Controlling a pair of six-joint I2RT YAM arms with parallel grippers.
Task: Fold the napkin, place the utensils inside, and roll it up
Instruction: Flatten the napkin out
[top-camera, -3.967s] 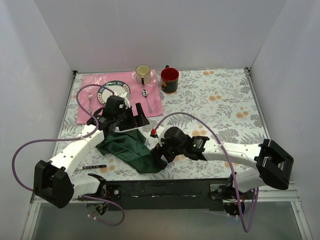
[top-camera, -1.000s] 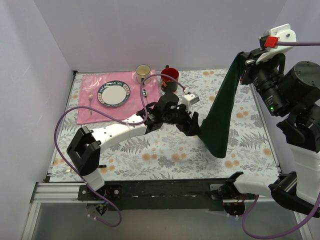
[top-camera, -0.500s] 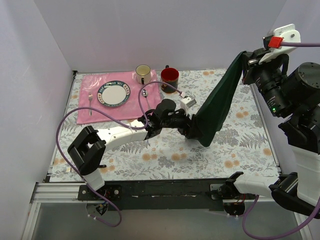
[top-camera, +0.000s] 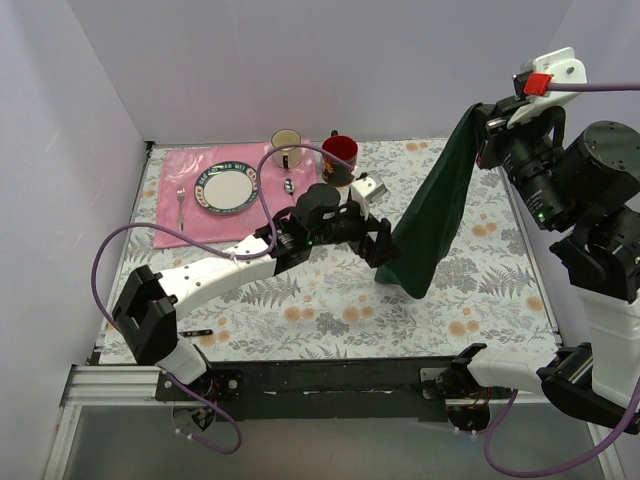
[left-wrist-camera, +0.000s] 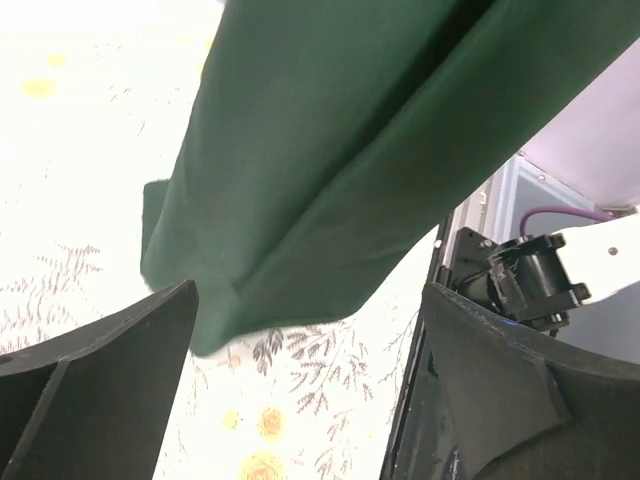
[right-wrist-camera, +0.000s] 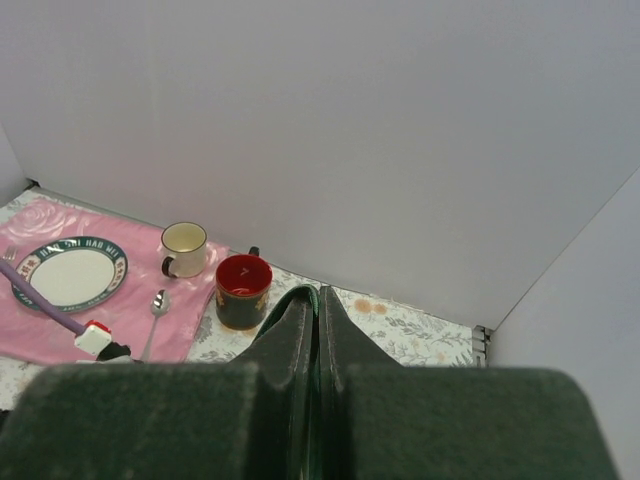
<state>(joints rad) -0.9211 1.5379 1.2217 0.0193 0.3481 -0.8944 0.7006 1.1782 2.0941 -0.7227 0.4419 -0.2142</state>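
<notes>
Napkin (top-camera: 435, 225) hangs full length from the right pincer (top-camera: 487, 125), which is clenched on its top corner high above the right half of the table (top-camera: 330, 320), likely so the cloth falls free of creases before folding. The left pincer (top-camera: 385, 248) stands released and wide beside the lower hem, apparently placed to catch that bottom corner and spread the cloth flat.
</notes>
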